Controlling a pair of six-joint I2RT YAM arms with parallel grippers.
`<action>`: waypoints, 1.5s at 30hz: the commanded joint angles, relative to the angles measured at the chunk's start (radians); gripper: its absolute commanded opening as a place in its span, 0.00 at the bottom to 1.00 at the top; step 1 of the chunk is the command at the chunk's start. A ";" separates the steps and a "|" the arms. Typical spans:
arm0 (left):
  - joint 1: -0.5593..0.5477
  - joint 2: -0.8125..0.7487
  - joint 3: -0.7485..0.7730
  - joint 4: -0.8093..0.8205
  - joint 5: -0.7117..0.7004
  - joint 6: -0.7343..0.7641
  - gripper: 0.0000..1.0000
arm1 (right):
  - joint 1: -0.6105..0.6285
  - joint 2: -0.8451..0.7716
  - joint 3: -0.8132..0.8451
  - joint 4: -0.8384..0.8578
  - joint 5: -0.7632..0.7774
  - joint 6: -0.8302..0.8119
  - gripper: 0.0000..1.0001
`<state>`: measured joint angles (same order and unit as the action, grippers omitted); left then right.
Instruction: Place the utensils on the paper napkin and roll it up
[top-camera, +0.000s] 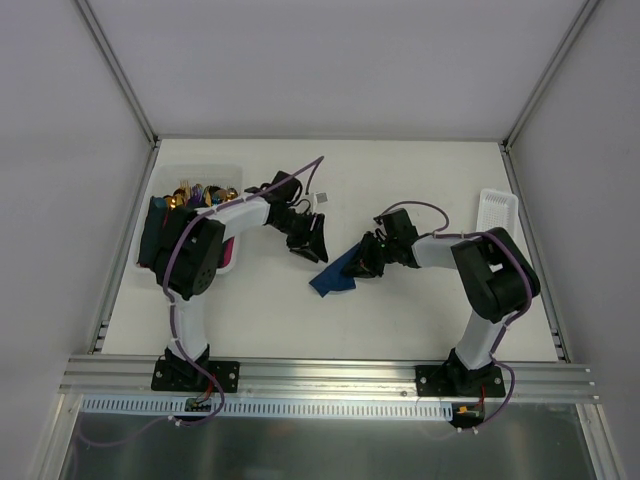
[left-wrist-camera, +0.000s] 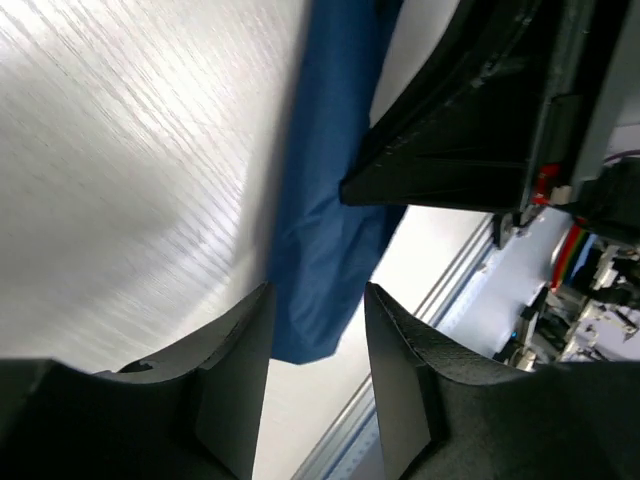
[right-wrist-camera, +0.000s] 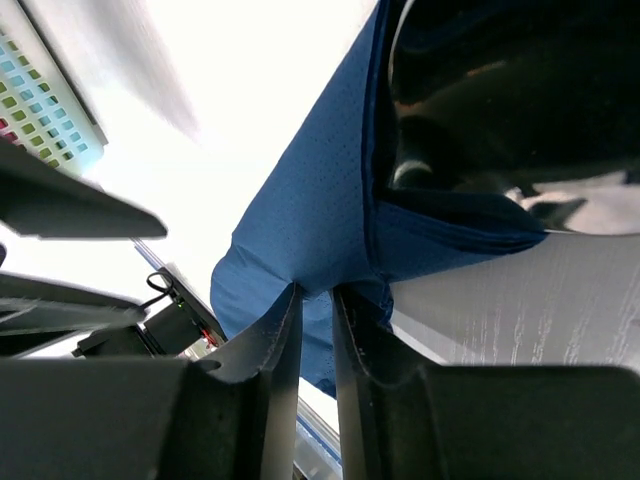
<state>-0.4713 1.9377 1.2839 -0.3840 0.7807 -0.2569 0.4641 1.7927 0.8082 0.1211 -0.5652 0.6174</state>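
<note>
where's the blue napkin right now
Top view: the paper napkin is bunched up mid-table between the arms, its right end pinched in the right gripper, with the open left gripper close on its left.

The paper napkin (top-camera: 334, 278) is plain navy blue, the table (top-camera: 420, 180) white with faint wood grain.

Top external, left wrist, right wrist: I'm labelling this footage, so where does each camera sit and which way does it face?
Top external: overhead, behind the bases, facing down at the table; the left arm and right arm show whole.
Left wrist: on the left arm, facing past the left gripper at the napkin.
Right wrist: on the right arm, facing past the right gripper, which pinches the napkin.
Shared: all three show the napkin.
</note>
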 joint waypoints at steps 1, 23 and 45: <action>-0.024 0.062 0.083 -0.090 -0.070 0.097 0.43 | 0.001 0.063 -0.021 -0.110 0.126 -0.058 0.20; -0.185 0.230 0.181 -0.164 -0.339 0.160 0.39 | -0.030 0.076 -0.047 -0.117 0.123 -0.077 0.15; -0.113 0.280 0.201 -0.170 -0.023 0.102 0.00 | -0.071 -0.093 -0.079 -0.117 0.117 -0.140 0.39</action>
<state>-0.6041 2.1765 1.5066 -0.5434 0.7273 -0.1421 0.4255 1.7493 0.7738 0.1066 -0.5995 0.5564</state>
